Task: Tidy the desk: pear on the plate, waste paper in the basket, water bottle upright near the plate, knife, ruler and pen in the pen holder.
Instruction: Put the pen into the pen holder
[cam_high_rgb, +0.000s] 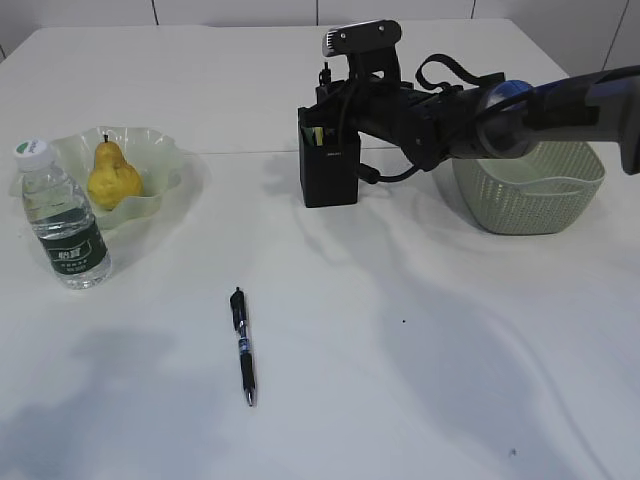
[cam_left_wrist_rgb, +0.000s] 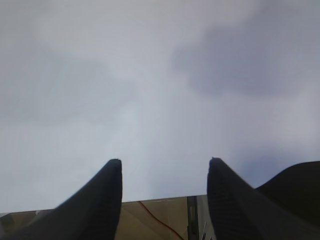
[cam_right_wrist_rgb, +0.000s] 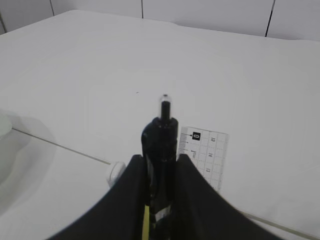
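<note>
The yellow pear (cam_high_rgb: 112, 178) lies in the pale green wavy plate (cam_high_rgb: 170, 150). The water bottle (cam_high_rgb: 65, 225) stands upright just left of the plate. The pen (cam_high_rgb: 243, 345) lies on the table in front. My right gripper (cam_high_rgb: 323, 125) (cam_right_wrist_rgb: 160, 159) is over the black pen holder (cam_high_rgb: 330, 175), shut on a slim black thing with a small pale tip, apparently the knife (cam_right_wrist_rgb: 161, 132). The transparent ruler (cam_right_wrist_rgb: 206, 152) stands right behind it. My left gripper (cam_left_wrist_rgb: 165, 165) is open and empty over bare table. The waste paper is out of view.
The sage green lattice basket (cam_high_rgb: 530, 200) stands right of the pen holder, under my right arm. A small pale round thing (cam_right_wrist_rgb: 116, 171) shows left of the right jaws. The table's near edge shows in the left wrist view (cam_left_wrist_rgb: 160, 215).
</note>
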